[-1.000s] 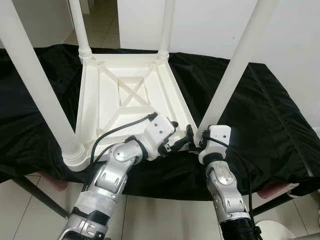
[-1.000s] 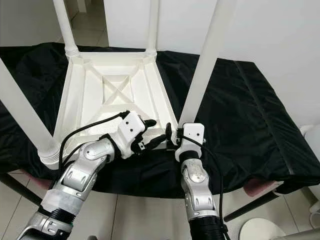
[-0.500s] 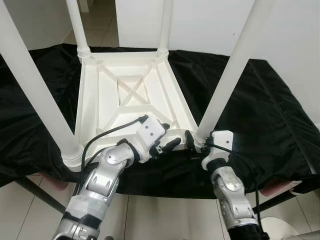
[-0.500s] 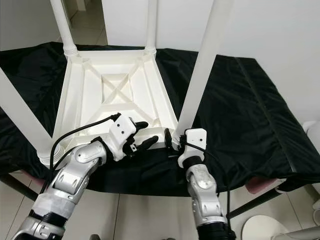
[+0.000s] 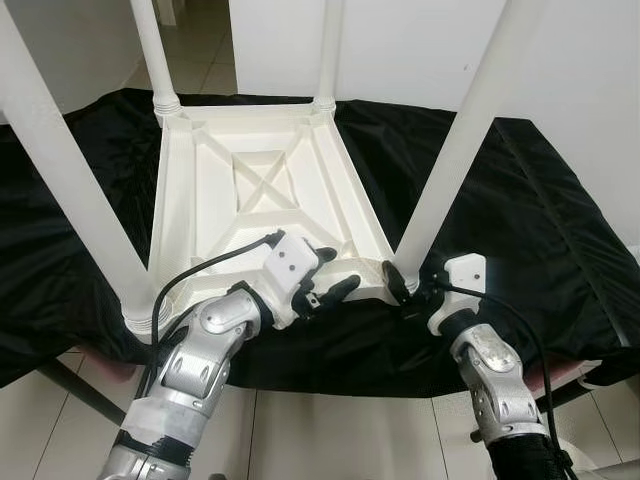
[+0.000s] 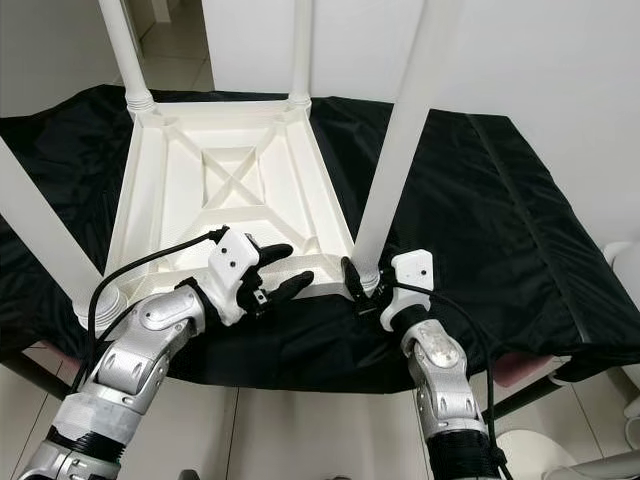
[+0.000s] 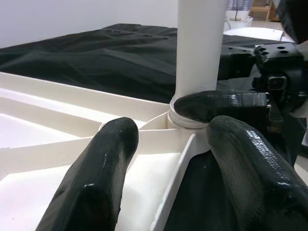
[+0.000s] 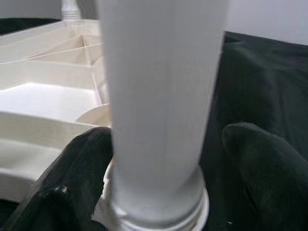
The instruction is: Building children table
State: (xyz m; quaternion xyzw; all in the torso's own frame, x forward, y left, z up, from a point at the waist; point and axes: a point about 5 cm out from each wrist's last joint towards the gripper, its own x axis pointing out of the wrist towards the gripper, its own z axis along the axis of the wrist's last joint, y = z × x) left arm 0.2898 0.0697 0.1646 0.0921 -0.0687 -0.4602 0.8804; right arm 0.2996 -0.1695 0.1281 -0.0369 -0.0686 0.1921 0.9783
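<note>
A white plastic children's table [image 5: 176, 200] lies upside down on a black cloth, its legs pointing up. My right gripper [image 5: 400, 285] is at the base of the near right leg [image 5: 450, 150], open, with one finger [image 8: 72, 183] against the leg [image 8: 159, 96] and the other finger [image 8: 267, 168] a little apart from it. My left gripper [image 5: 335, 272] hovers open just over the table's near rim, left of that same corner, holding nothing. In the left wrist view its fingers [image 7: 96, 183] point at the leg's socket [image 7: 192, 120].
The black cloth [image 5: 520, 220] covers a low stand with dark legs [image 5: 80, 395] and extends to the right of the white table. Tiled floor lies below the near edge, a white round object [image 6: 530, 455] at the lower right, a white wall behind.
My right wrist has swung out to the right while its fingers stay at the leg's base. My left gripper has drawn back slightly to the left along the near rim.
</note>
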